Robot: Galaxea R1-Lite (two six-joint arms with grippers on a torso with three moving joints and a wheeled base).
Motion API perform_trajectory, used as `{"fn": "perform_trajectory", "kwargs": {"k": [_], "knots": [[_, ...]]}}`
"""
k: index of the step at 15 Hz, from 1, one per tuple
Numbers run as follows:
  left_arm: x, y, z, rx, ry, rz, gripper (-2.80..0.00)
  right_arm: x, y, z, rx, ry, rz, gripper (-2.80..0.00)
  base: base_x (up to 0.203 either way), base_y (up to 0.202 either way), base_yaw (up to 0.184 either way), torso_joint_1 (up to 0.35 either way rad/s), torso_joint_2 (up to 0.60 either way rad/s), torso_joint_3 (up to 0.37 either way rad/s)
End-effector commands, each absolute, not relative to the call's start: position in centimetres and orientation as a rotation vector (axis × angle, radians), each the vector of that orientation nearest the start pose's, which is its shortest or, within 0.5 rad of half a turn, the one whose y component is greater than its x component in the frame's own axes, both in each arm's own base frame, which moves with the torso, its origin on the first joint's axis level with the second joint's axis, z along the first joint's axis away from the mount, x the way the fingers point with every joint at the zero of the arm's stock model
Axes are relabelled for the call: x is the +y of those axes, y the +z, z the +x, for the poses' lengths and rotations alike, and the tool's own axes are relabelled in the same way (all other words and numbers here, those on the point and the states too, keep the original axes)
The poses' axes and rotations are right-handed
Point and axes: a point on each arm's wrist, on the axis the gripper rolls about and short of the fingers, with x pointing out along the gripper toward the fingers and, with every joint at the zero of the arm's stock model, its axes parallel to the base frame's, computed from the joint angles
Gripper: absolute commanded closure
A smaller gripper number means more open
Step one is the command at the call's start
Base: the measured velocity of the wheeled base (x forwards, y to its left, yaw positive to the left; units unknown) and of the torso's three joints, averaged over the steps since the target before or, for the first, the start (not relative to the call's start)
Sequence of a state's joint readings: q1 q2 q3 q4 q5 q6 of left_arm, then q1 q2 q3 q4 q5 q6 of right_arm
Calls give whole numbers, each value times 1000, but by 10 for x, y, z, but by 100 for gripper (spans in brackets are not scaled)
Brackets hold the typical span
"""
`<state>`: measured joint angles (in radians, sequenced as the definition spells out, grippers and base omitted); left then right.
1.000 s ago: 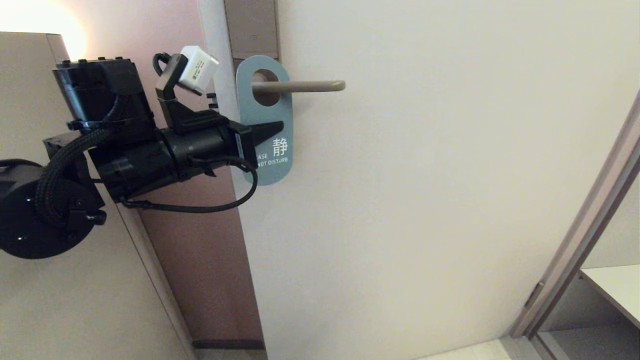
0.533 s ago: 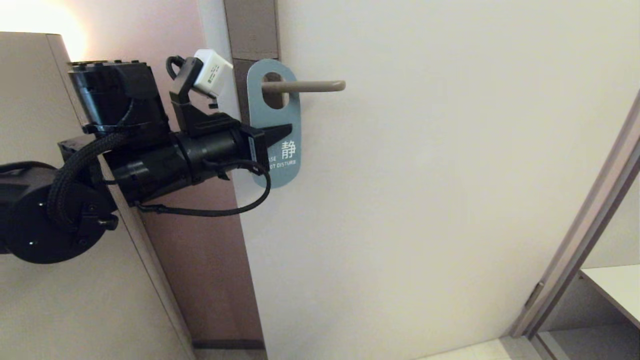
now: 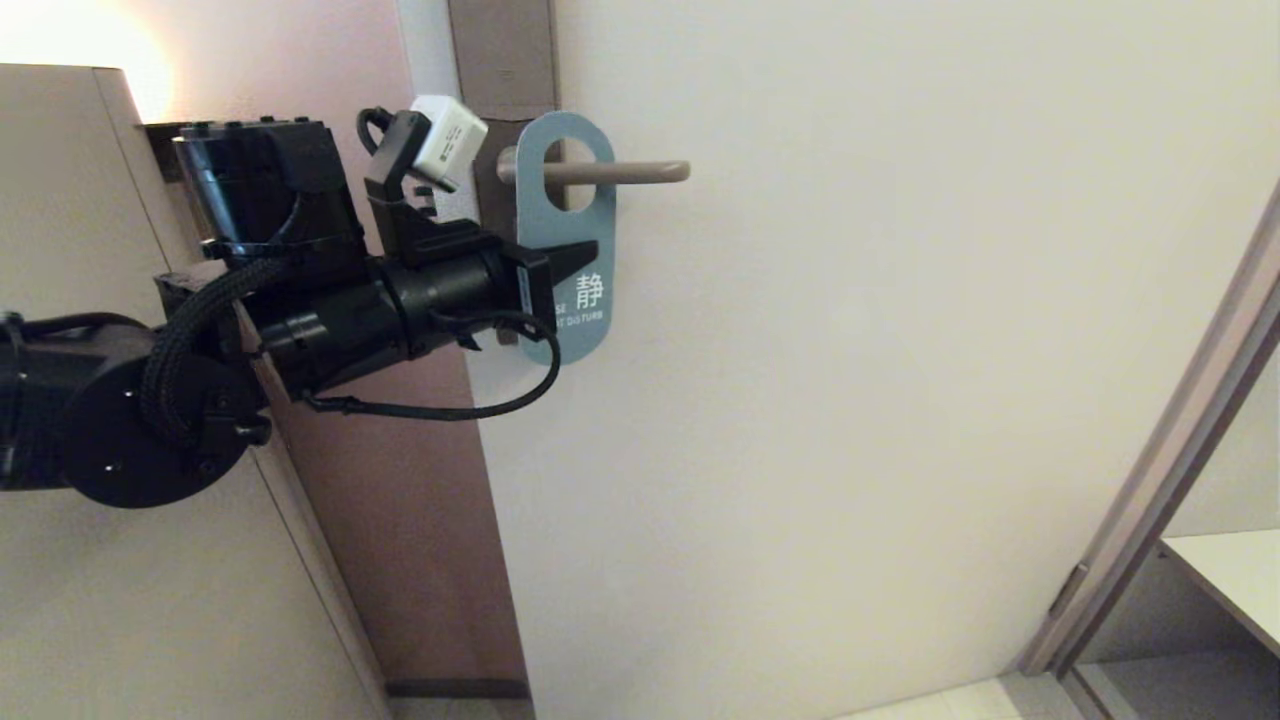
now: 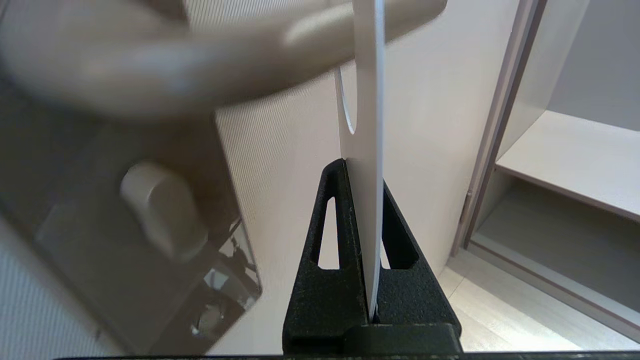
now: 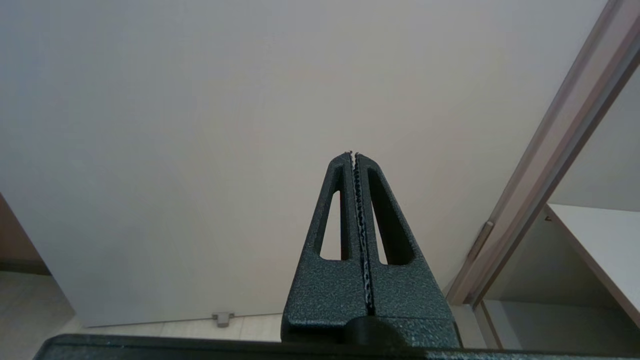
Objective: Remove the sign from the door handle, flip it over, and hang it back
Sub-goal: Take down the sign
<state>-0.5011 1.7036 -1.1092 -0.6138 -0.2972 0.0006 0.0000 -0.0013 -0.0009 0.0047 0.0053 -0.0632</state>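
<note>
The pale door (image 3: 850,350) filled most of my head view, with a brown panel (image 3: 400,520) to its left and a shelf (image 3: 1230,580) past the frame on the right. The handle (image 3: 620,172) stuck out level from its plate (image 3: 500,50), and the sign (image 3: 570,200) hung with its oval hole around the lever, about midway along it, blue face toward me (I could read only the large white character and part of the words below). My left gripper (image 3: 585,258) reached in from the left at the sign's middle, below the hole. From the left wrist I saw the sign (image 4: 367,150) edge-on, pinched between the two black fingers (image 4: 335,250), which were closed tight on the card; the handle (image 4: 200,55) passed blurred across that picture, through the hole. The right gripper (image 5: 354,156) was out of my head view; its wrist camera showed its fingers (image 5: 335,270) pressed together with nothing between them, pointing at the bare door (image 5: 200,150) near the frame (image 5: 550,175).
</note>
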Motion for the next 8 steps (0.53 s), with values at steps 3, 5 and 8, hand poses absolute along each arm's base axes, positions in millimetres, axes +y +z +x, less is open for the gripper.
{"fn": "perform_trajectory", "kwargs": {"k": [3, 5, 8], "knots": [[-172, 266, 296, -37, -805, -4, 0, 0, 75, -23, 4, 6, -64, 0, 0, 0, 0, 0, 0, 0], [-176, 267, 303, -43, -805, -3, 0, 0, 75, -23, 4, 6, -64, 0, 0, 0, 0, 0, 0, 0], [-180, 264, 308, -38, -810, -3, 0, 0, 75, -23, 4, 6, -64, 0, 0, 0, 0, 0, 0, 0]]}}
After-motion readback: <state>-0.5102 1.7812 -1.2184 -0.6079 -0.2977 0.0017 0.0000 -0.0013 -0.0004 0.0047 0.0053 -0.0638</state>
